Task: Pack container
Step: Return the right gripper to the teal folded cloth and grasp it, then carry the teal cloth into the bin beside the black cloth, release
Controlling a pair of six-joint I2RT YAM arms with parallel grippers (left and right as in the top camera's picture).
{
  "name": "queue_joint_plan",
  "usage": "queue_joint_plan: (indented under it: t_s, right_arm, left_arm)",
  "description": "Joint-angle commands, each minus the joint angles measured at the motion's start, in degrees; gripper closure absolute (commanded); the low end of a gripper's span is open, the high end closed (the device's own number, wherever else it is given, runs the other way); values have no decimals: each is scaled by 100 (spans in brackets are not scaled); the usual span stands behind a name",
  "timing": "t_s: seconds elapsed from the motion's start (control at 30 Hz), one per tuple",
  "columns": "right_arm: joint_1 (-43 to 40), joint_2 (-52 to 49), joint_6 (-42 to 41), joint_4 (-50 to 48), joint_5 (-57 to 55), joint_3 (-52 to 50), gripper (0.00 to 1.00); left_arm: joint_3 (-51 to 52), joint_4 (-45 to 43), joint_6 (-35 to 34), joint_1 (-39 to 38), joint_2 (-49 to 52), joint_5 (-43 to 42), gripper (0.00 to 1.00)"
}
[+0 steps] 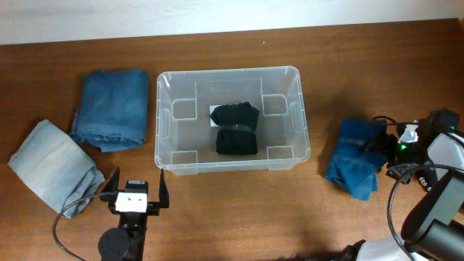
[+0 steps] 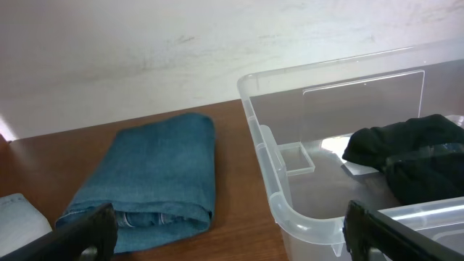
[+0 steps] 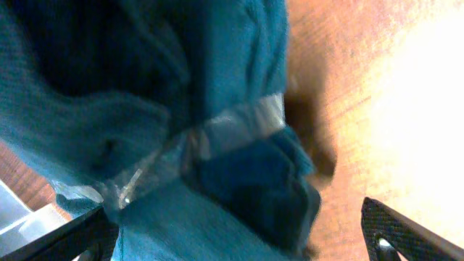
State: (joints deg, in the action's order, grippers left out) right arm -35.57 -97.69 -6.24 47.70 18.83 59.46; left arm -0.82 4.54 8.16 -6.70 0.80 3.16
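Though roomy, occupied by one item only: a large clear, colourless plastic rectangular container (image 1: pixel 159 123) with rounded corners and a thick rim, standing mid-way across the brown wooden table (image 1: pixel 290 210). On its floor, a black cloth bundle (image 1: pixel 236 129) cinched by a clear band, partly covering a white label (image 1: pixel 215 111). Just beside the container's left wall, a folded dark blue denim garment (image 1: pixel 112 109). Farther left and nearer the front, well apart from the container, a folded pale blue-grey denim garment (image 1: pixel 54 165). In front of the container's near-left corner, the left gripper (image 1: pixel 138 183), jaws spread wide with nothing between them. From its wrist view, the container's rounded corner and near wall directly ahead, standing between the fingers and the black bundle. Right of the container, clear of its wall, a crumpled teal-blue cloth bundle (image 1: pixel 355 167) wrapped with a clear band. Over that bundle, the right gripper (image 3: pixel 235 228), jaws gaping wide to either side of the cloth, the right-hand finger visibly apart from it, no clamping to be seen. Bare wood between the teal bundle and the container.
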Motion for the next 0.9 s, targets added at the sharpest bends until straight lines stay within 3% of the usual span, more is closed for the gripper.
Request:
queue_joint_plan:
  t_s: [0.0,0.1,0.37,0.43,0.53,0.63,0.87]
  right_arm:
    - [227,-46,-68,-201,-409,-44,1]
    - [400,-52,-68,-280,-413,-44,0]
    - [481,-310,-70,-452,-431,-114,19]
    - [481,-442,-68,-468,-428,-118,31]
    - [481,-470,-68,-468,-431,-118,63]
    - [481,-468,-68,-457,-407,-116,85]
    - [483,-153,-68,304,-173,608,93]
  left_arm:
    - [28,9,96,-2,-44,-44,1]
    - [28,9,96,-2,-44,-44,1]
    - [28,7,94,-2,-44,-44,1]
    - [28,7,96,-2,-44,-44,1]
    - [28,7,96,-2,-44,-44,1]
    - [28,7,96,-2,-44,-44,1]
    - [28,7,96,-2,-44,-44,1]
